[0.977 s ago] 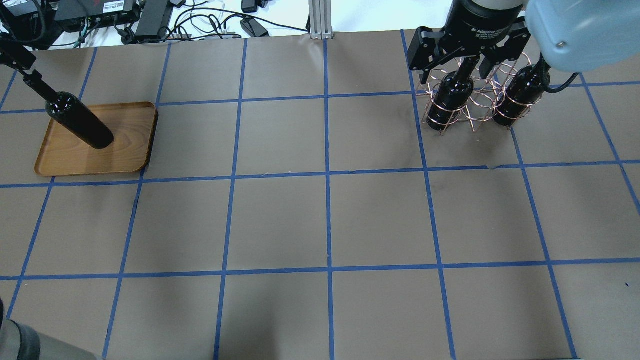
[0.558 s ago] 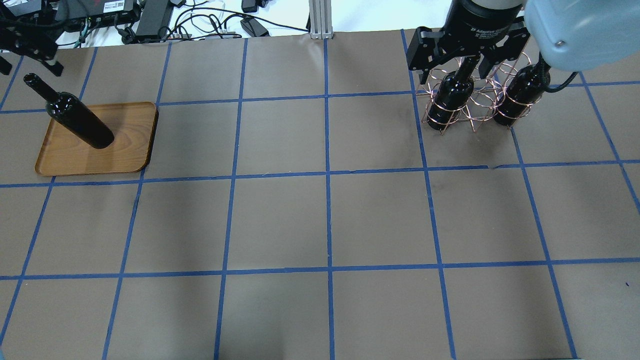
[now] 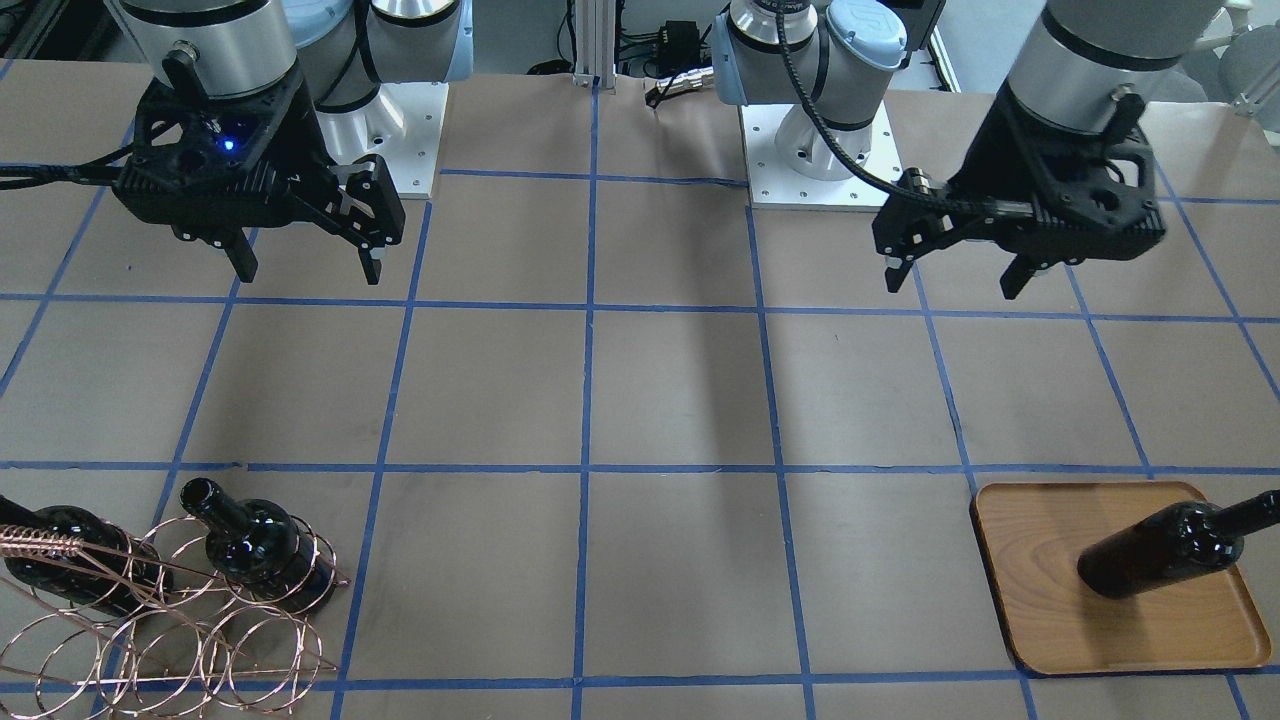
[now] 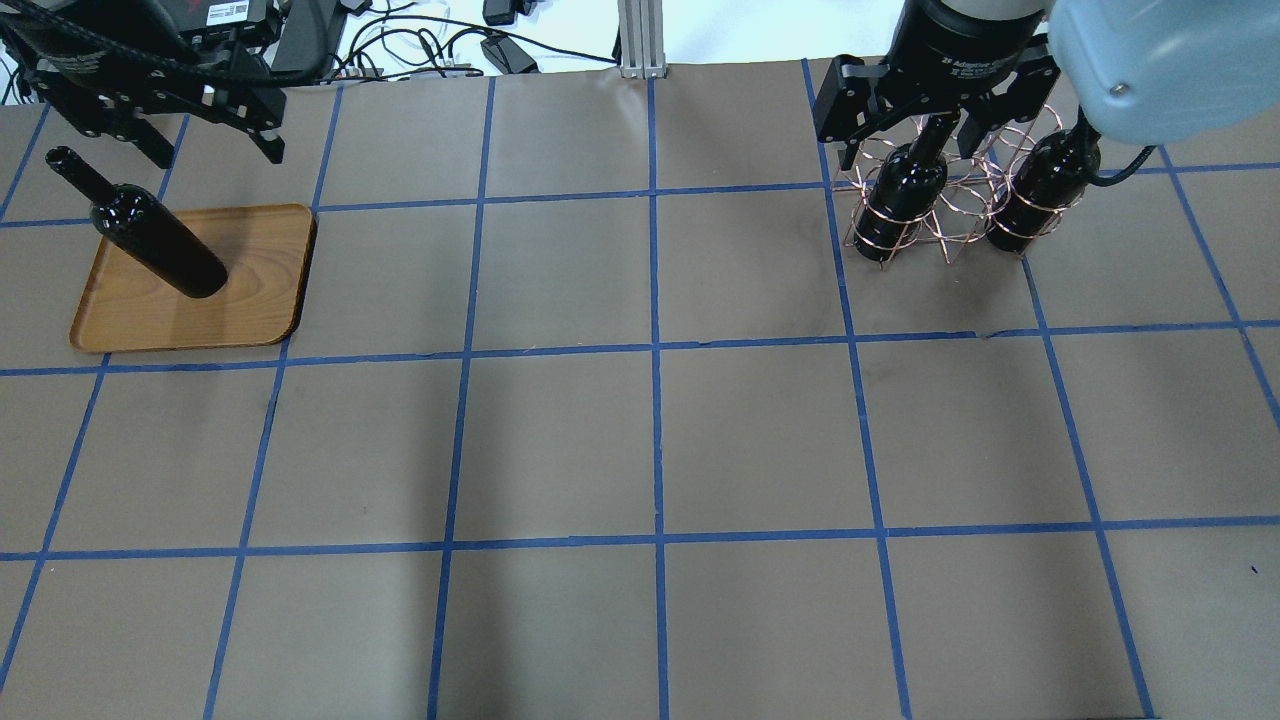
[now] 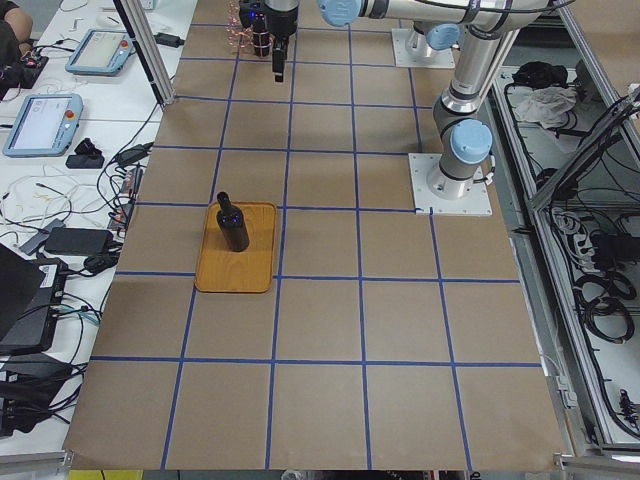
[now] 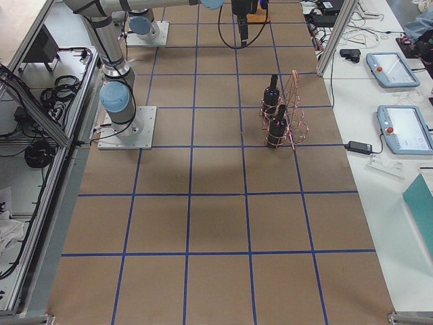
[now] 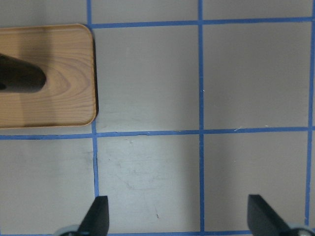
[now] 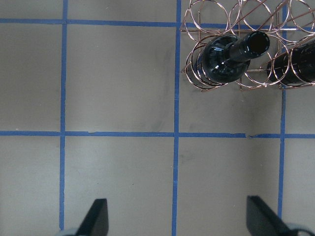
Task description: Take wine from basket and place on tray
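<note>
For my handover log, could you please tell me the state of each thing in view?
Left gripper: open, empty.
Right gripper: open, empty.
Tray: holding one bottle.
Tray bottle: standing, ungripped.
Basket: upright, holding two bottles.
First basket bottle: standing in loops.
Second basket bottle: same.

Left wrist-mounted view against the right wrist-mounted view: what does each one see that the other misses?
Only the left wrist-mounted view shows the flat light-brown wooden tray, with a glossy black glass wine bottle on it.

Only the right wrist-mounted view shows the copper-coloured wire basket, holding two more black glass bottles.

Both show the brown table crossed by blue tape lines. Each also shows its own gripper at the bottom edge, the left gripper and the right gripper, open and empty.
</note>
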Tool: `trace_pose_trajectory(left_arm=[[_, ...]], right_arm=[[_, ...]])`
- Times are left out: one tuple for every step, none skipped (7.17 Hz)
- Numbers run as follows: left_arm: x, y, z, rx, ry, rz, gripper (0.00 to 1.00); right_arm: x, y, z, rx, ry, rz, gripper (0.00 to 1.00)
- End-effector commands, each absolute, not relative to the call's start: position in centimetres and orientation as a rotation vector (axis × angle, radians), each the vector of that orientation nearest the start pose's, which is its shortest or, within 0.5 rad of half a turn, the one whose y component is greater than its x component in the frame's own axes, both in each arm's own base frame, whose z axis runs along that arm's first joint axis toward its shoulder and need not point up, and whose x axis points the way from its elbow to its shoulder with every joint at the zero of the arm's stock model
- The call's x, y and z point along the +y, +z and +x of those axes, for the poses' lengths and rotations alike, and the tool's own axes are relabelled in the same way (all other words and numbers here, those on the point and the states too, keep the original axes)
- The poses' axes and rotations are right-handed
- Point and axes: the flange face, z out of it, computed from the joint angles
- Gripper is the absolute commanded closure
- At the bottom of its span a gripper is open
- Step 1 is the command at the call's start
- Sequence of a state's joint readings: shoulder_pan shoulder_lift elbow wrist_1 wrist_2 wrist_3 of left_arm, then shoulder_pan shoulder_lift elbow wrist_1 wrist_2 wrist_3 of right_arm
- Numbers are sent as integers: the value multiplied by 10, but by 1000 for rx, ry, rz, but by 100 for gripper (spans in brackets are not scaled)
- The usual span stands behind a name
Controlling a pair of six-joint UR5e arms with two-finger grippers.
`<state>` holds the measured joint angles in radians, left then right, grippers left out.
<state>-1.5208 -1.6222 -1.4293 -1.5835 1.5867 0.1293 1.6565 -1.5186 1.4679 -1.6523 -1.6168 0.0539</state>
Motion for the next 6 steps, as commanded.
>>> trace_pose_trajectory(left_arm=[[-514, 527, -125, 3113, -108, 178, 0], [-514, 524, -125, 3115, -99, 181, 0], [-511, 520, -126, 3115, -87, 191, 0], [-510, 517, -125, 3114, -77, 195, 0], [-508, 521, -126, 3116, -94, 196, 0], [-508, 521, -126, 3114, -94, 195, 0]], right_arm=[[-513, 521, 173, 3171, -214, -49, 0], [-513, 520, 173, 3171, -212, -51, 0], [-513, 520, 173, 3171, -212, -49, 0], [-513, 521, 173, 3171, -214, -46, 0], [-513, 521, 173, 3171, -214, -49, 0], [-513, 521, 173, 3171, -214, -49, 0]])
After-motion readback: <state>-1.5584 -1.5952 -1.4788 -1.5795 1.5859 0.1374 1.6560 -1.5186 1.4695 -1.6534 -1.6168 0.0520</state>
